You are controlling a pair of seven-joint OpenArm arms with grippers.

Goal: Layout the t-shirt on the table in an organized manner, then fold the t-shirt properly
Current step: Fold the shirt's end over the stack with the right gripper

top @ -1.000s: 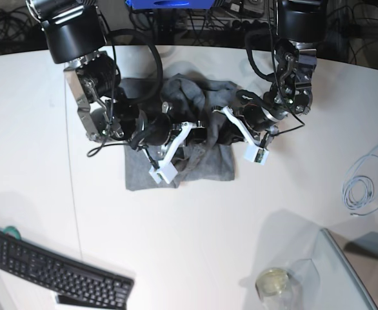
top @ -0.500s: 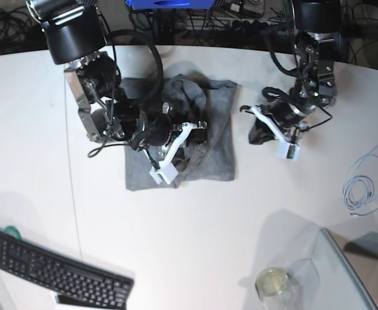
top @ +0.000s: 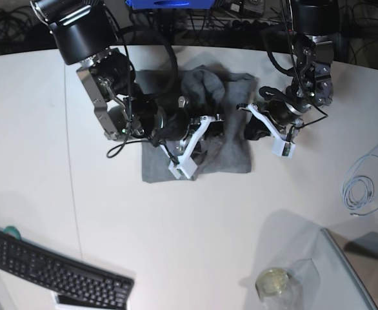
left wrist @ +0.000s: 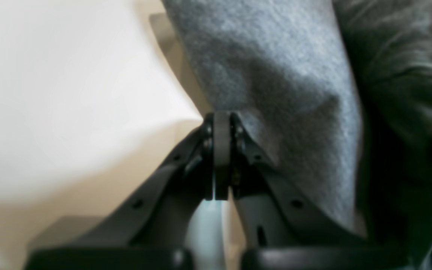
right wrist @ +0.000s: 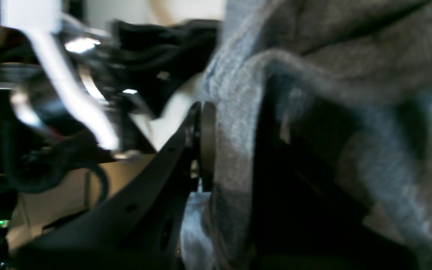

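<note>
Grey t-shirt (top: 221, 139) bunched mid-tabletop (top: 176, 232), toward the far edge; lots of bare white surface in front. Jar (top: 274, 284) near the front edge holds something pale. Right end effector (top: 189, 145) reaches low across the shirt, pinching fabric. Left end effector (left wrist: 221, 123) pressed together at the shirt's edge, grip unclear

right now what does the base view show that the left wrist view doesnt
Only the base view shows both arms, the keyboard, the coiled cable and the glass jar. Only the left wrist view shows the left tool shut, right beside the fabric's edge. Both show the grey t-shirt and the white table.
</note>
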